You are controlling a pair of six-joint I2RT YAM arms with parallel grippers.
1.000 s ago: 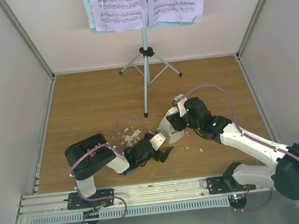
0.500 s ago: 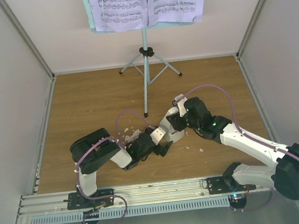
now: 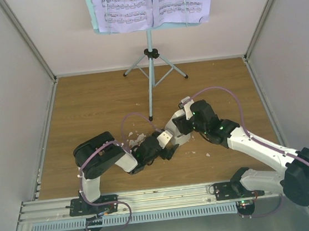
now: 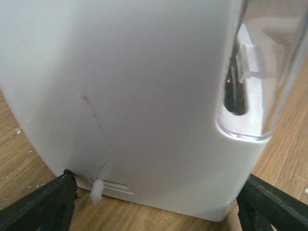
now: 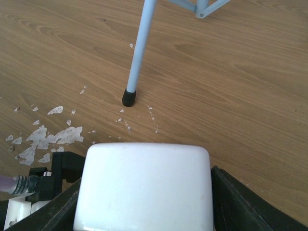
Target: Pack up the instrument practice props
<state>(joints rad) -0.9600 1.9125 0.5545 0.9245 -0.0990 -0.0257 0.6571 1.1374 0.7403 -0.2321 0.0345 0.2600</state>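
Crumb-strewn wooden floor (image 3: 86, 101): right gripper (image 5: 149, 202) clamps metronome (image 4: 134, 96); left gripper (image 4: 156, 207) straddles it, grip unclear.

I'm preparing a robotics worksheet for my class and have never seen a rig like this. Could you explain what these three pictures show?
Two jointed robot arms are bolted at the near edge of a brown wooden table. One picture looks down from above. The other two come from a camera on each wrist. At the back stands a pale blue metal music stand on tripod legs, carrying printed white sheet-music pages. The wood is littered with small white crumbs. In the middle, the right pincer is clamped on a white plastic pyramid-shaped metronome. The left pincer straddles its base, fingers wide. Whether they press it yet is unclear.
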